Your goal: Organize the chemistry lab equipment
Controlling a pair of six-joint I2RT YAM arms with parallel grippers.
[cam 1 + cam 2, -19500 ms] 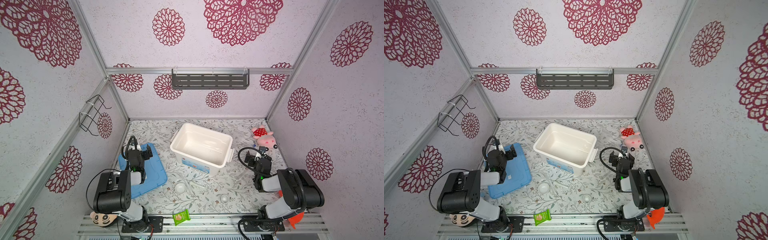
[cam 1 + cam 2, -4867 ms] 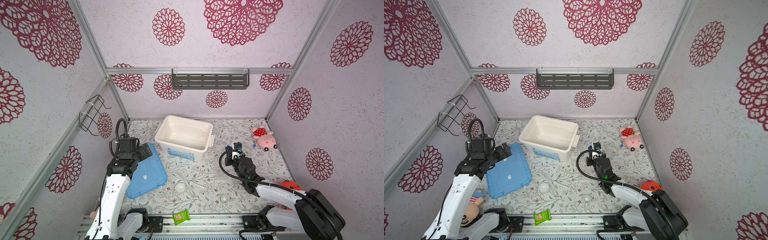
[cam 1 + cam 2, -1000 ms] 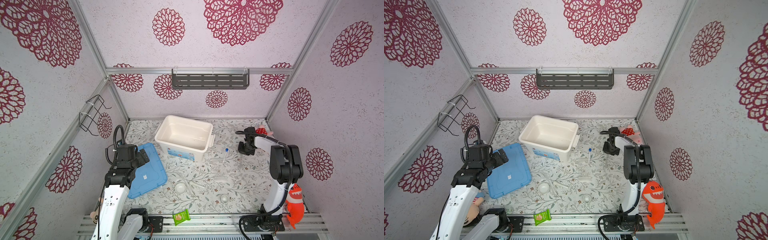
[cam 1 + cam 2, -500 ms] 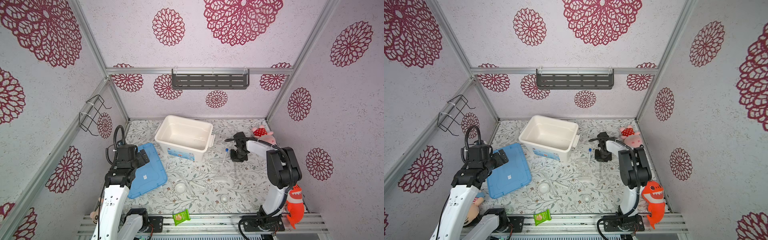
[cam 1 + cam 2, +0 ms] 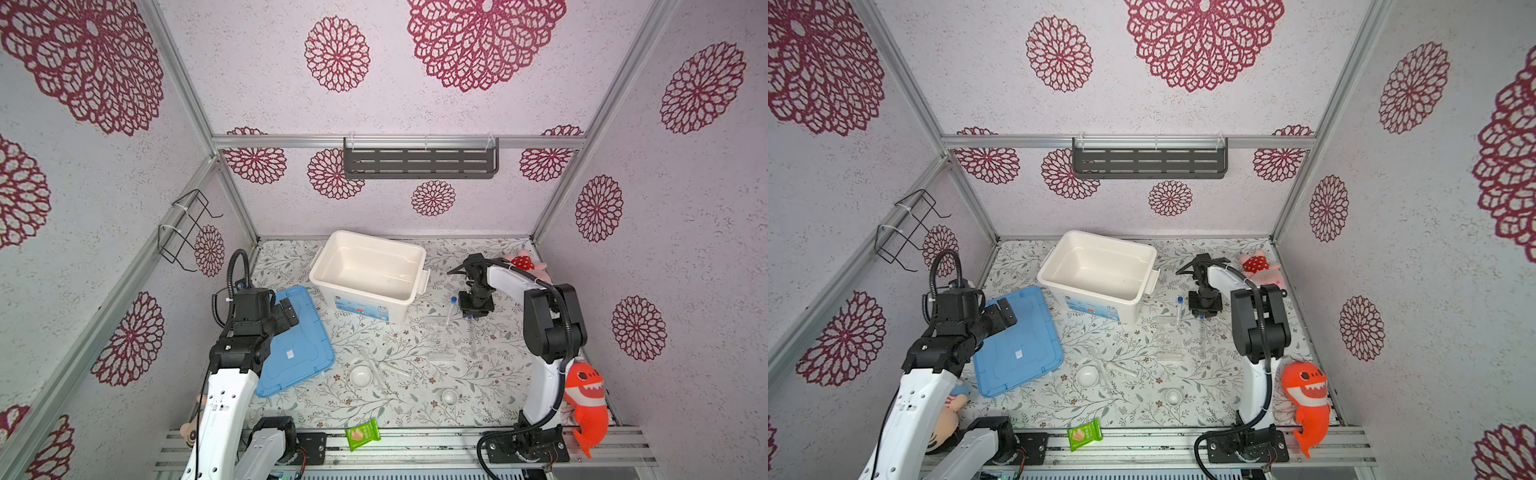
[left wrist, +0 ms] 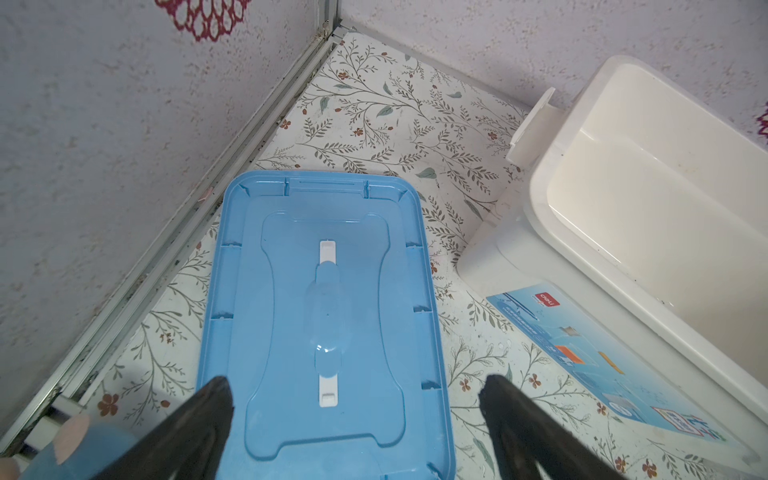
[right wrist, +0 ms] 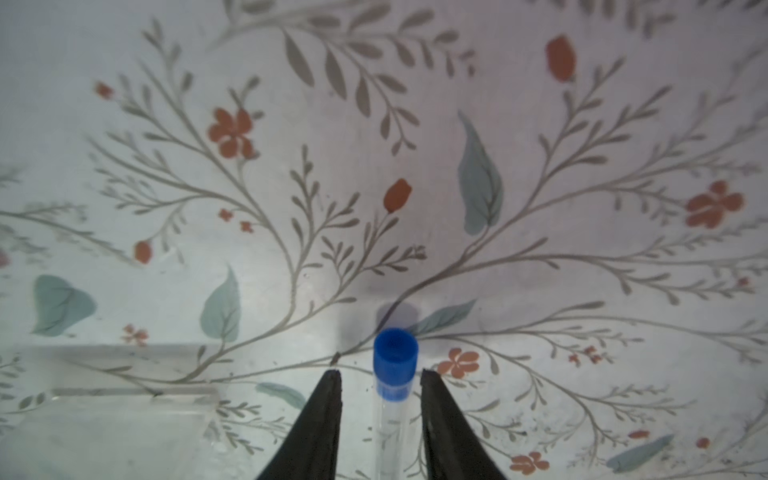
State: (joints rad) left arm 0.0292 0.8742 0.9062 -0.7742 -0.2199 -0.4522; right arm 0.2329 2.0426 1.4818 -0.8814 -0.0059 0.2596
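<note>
My right gripper is open low over the mat, a clear tube with a blue cap lying between its fingers with a gap on each side. In both top views a second blue-capped tube lies just left of it. Thin clear glass tubes and two small white dishes rest toward the front. My left gripper hangs wide open and empty above the blue lid.
An open white bin stands at the back centre. A clear plastic block lies beside the tubes. A pink plush, an orange shark plush and a green snack packet sit at the edges.
My right gripper moved left and toward the front, away from the pink plush, and came over the blue-capped tube; its jaws narrowed. The left arm moved higher.
</note>
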